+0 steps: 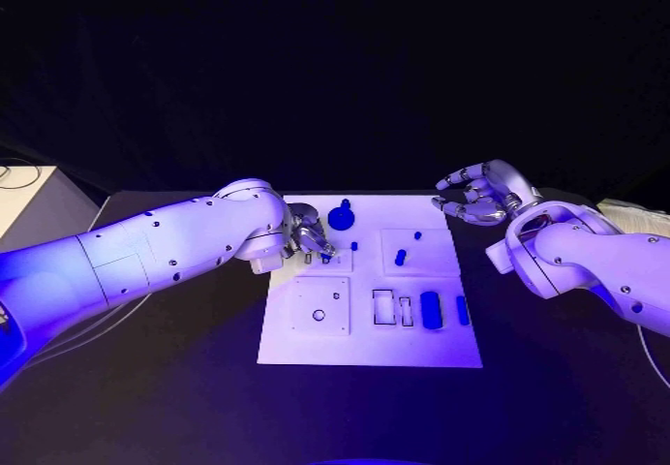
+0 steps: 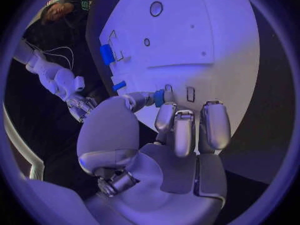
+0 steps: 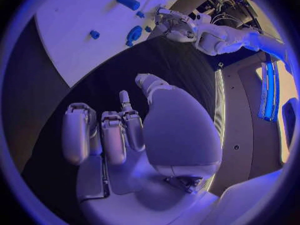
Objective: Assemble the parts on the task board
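My left hand (image 1: 309, 241) sits over the far-left quarter of the task board (image 1: 366, 354), fingers pointed down at the plate. In the left wrist view I see a small blue part (image 2: 159, 97) pinched between the thumb and a fingertip (image 2: 165, 116), the other fingers curled in beside it. The part's long axis appears to run roughly upright to the board, though it is too small for me to be sure. Directly past the fingertips lies a small rectangular slot (image 2: 190, 93) in the board; I judge this the likely seat, and the coming move depends on bringing the part's axis square over it.

Just beyond the left hand, toward the board's far edge, stands a round blue knob-shaped part (image 1: 342, 217); it is close enough to be brushed on a sideways correction. Toward the board's centre stand a short blue peg (image 1: 401, 257) and a smaller blue stud (image 1: 417, 234). At the board's near-right area lie a blue oblong part (image 1: 430, 309) and a slimmer blue bar (image 1: 462, 309), both with long axes running near to far, beside two empty rectangular recesses (image 1: 382, 306).

My right hand (image 1: 482, 194) hangs off the board's far-right corner, above the table (image 1: 167, 387), fingers curled inward, holding nothing. The left hand is clearly nearer the work.
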